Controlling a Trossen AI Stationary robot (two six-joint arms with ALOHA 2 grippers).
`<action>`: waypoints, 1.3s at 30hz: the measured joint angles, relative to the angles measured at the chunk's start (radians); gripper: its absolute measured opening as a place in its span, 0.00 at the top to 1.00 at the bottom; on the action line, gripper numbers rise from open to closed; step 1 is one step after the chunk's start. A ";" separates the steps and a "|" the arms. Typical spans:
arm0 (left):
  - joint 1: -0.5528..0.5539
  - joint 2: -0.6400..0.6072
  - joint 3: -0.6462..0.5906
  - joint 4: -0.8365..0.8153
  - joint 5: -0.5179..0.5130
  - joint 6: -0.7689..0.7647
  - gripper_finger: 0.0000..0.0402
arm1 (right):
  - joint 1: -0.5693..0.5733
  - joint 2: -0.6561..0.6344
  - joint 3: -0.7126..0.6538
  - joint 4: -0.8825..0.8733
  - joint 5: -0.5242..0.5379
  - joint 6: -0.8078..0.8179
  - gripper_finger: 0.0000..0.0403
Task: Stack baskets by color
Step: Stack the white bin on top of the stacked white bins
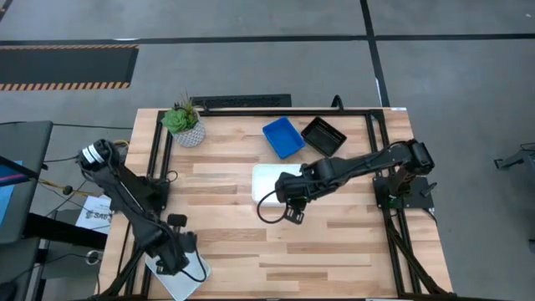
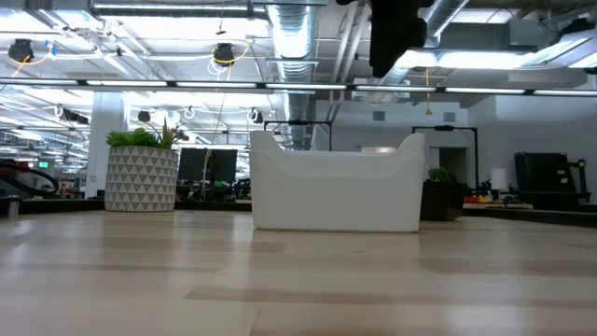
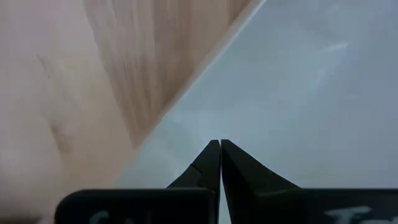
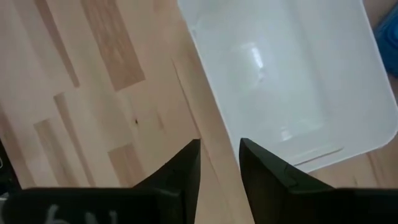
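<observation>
A white basket (image 1: 267, 180) (image 2: 336, 187) rests flat on its base at the middle of the table. My right gripper (image 1: 292, 216) (image 4: 219, 149) hangs open above the wood just past this basket's near rim (image 4: 323, 155), with nothing between its fingers. A second white basket (image 1: 191, 283) (image 3: 298, 81) lies at the table's near left corner. My left gripper (image 1: 174, 263) (image 3: 220, 143) points down over it, shut. A blue basket (image 1: 282, 136) and a black basket (image 1: 323, 135) lie side by side at the far edge. My left gripper comes from above with its shut fingertips (image 3: 211, 155) over the inside of the near-left white basket. Whether they touch it I cannot tell.
A green plant in a white patterned pot (image 1: 184, 125) (image 2: 140, 173) stands at the far left corner. Bare wood (image 1: 251, 242) spreads between the two white baskets and along the near right side. Black frame rails (image 1: 380, 150) run along the table's left and right edges.
</observation>
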 joint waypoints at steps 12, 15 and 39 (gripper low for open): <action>0.091 0.101 -0.048 -0.151 -0.233 0.416 1.00 | 0.047 0.000 0.000 0.014 -0.003 0.003 0.67; 0.153 0.101 -0.087 -0.056 -0.307 0.546 1.00 | 0.059 0.000 0.000 0.022 -0.004 0.015 0.67; 0.252 -0.045 0.253 -0.060 -0.515 0.547 1.00 | -0.006 0.012 -0.002 0.355 -0.007 -0.264 0.67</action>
